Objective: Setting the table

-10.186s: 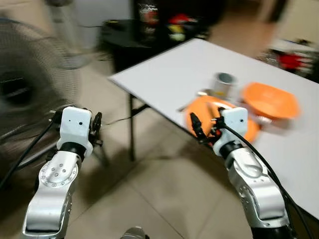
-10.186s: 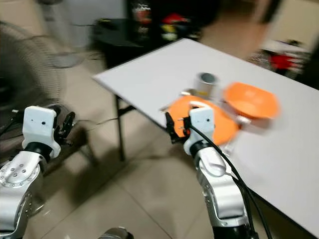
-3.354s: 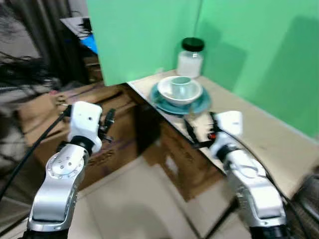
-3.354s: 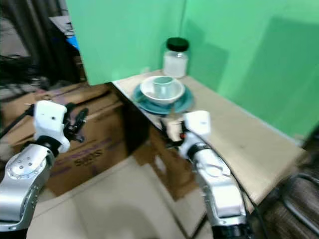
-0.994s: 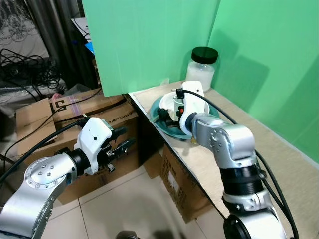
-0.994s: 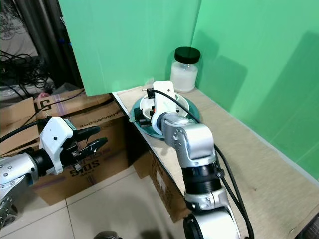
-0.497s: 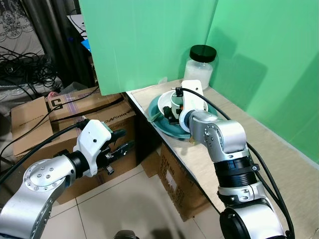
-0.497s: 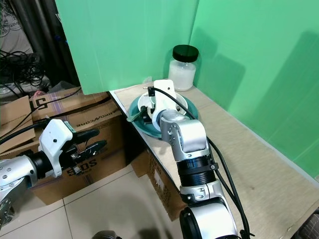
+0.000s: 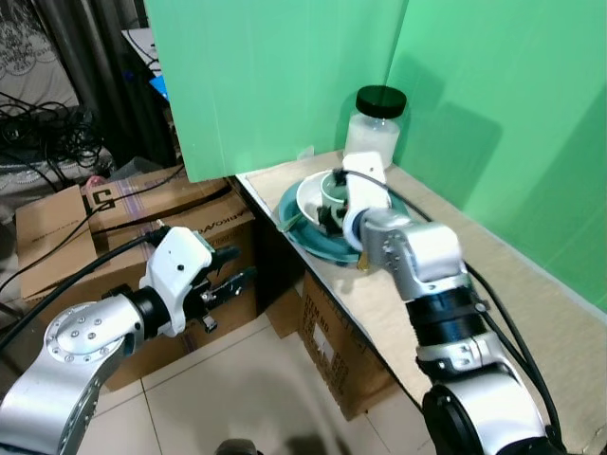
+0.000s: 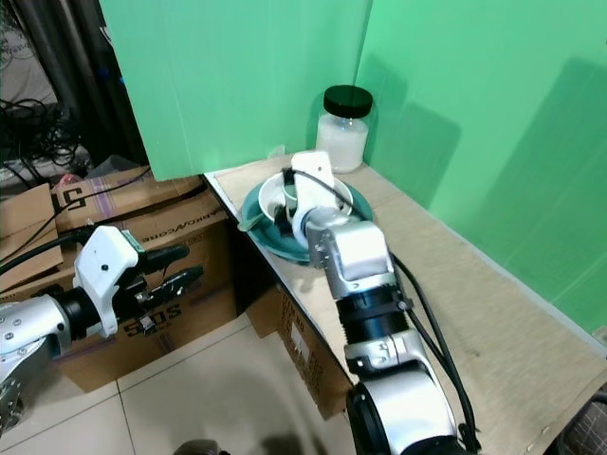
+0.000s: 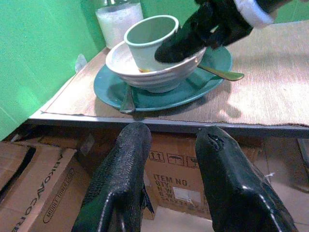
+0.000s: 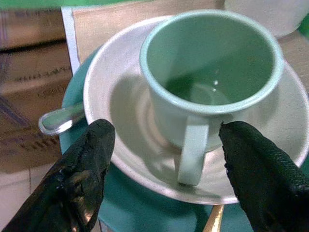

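Crockery is waiting stacked: pale green ceramic mug [image 12: 212,82] sitting inside the white ribbed bowl [image 12: 120,121] on the counter [image 9: 512,284]. Right tool [image 12: 164,164] is hovering wide around the mug, nothing lifted yet.

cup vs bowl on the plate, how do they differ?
The cup is pale green, tall and narrow, with a handle. The bowl is white, wide and shallow, with no handle. The cup stands inside the bowl; the bowl sits on the teal plate. Both are upright and look empty, with the cup's handle between the open right gripper fingers.
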Robot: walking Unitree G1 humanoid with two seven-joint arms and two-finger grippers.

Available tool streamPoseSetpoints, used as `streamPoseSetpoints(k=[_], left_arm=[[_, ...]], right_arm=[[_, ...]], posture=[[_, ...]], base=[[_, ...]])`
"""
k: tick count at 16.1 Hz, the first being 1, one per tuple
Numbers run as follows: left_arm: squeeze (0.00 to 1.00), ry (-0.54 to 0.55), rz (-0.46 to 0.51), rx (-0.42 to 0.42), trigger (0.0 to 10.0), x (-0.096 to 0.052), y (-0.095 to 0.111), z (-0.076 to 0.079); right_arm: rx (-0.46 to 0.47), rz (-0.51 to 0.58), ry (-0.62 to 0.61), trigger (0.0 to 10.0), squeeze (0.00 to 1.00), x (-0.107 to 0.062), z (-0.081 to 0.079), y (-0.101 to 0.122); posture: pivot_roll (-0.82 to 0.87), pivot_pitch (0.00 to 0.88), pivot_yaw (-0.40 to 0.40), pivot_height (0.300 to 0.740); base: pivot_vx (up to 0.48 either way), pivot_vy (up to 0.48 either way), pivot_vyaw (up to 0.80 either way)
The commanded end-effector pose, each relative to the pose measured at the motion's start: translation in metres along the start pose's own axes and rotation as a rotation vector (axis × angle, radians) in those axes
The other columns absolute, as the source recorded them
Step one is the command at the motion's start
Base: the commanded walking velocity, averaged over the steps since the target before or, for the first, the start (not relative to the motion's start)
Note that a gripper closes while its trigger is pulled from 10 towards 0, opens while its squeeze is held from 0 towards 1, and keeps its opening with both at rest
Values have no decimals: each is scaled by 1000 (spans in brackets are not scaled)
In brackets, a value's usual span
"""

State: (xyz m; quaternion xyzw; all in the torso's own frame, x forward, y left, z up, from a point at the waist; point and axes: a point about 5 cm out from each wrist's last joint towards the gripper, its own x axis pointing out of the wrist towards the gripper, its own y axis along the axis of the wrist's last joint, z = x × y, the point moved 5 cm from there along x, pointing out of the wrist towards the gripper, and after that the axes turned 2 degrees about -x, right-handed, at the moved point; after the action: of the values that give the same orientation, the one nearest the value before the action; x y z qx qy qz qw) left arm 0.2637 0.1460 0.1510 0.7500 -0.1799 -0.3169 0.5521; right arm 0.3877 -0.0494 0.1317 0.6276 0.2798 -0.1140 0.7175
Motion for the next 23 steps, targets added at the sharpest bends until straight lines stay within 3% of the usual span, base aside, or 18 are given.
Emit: streamPoseSetpoints(k=[1, 3, 4, 6, 7, 8, 23], left_arm=[[0, -8, 8, 26, 10000, 0, 5, 1], [0, -6, 7, 28, 10000, 0, 5, 0], [0, -7, 7, 28, 10000, -1, 5, 0], [0, -6, 8, 28, 10000, 0, 5, -1], [0, -6, 8, 28, 10000, 0, 5, -1], [0, -5, 10, 30, 10000, 0, 6, -2], [0, 7, 16, 34, 10000, 2, 6, -4]], right_arm=[[-25, 12, -7, 10000, 0, 0, 0, 7], [-21, 1, -16, 10000, 0, 6, 1, 5], [-3, 0, -25, 9137, 0, 9, 3, 5], [8, 3, -28, 1412, 0, 11, 5, 8], [9, 2, -27, 1412, 0, 11, 5, 9], [15, 0, -24, 0, 0, 12, 5, 9], [19, -17, -29, 0, 0, 21, 12, 6]], posture=[[254, 0, -54, 740], [257, 0, -56, 740], [258, 0, -56, 740], [256, 0, -56, 740], [256, 0, -56, 740], [257, 0, -57, 740], [259, 0, -61, 740]], base=[[0, 0, 0], [0, 0, 0], [0, 0, 0], [0, 0, 0], [0, 0, 0], [0, 0, 0], [0, 0, 0]])
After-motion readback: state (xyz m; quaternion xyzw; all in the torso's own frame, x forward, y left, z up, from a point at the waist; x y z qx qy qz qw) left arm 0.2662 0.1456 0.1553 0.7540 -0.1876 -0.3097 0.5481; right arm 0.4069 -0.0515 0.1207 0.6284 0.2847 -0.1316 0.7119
